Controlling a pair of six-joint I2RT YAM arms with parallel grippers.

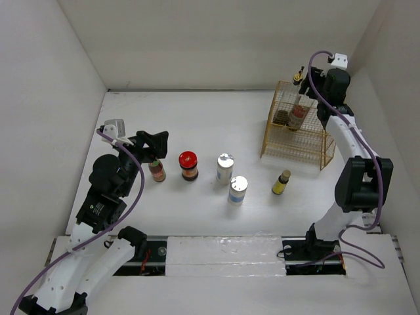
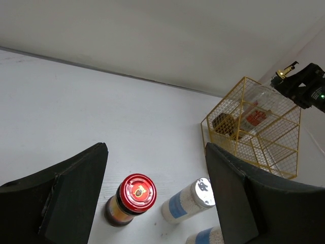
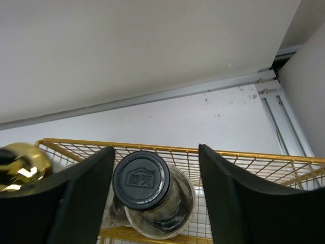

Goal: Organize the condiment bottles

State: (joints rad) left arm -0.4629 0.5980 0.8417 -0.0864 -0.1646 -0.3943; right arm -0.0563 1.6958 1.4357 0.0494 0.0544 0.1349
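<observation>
My left gripper (image 1: 154,146) (image 2: 156,152) is open and empty, hovering just behind the red-labelled bottle (image 1: 157,170). The red-lidded jar (image 1: 188,165) (image 2: 133,197) stands to that bottle's right. Then come two silver-topped cylinders (image 1: 225,168) (image 1: 237,189), and the small yellow bottle (image 1: 281,182). My right gripper (image 1: 314,98) (image 3: 156,152) is open above the gold wire basket (image 1: 308,147). Its fingers stand on either side of the black-capped sauce bottle (image 3: 141,180) (image 1: 297,117) without touching it. The bottle stands inside the basket. The gold spout (image 3: 18,165) (image 1: 298,77) of the clear bottle shows beside it.
White walls close in the table on the left, back and right. The basket sits at the back right near the right wall, and also shows in the left wrist view (image 2: 244,147). Bare table lies between the bottle row and the back wall (image 1: 216,46).
</observation>
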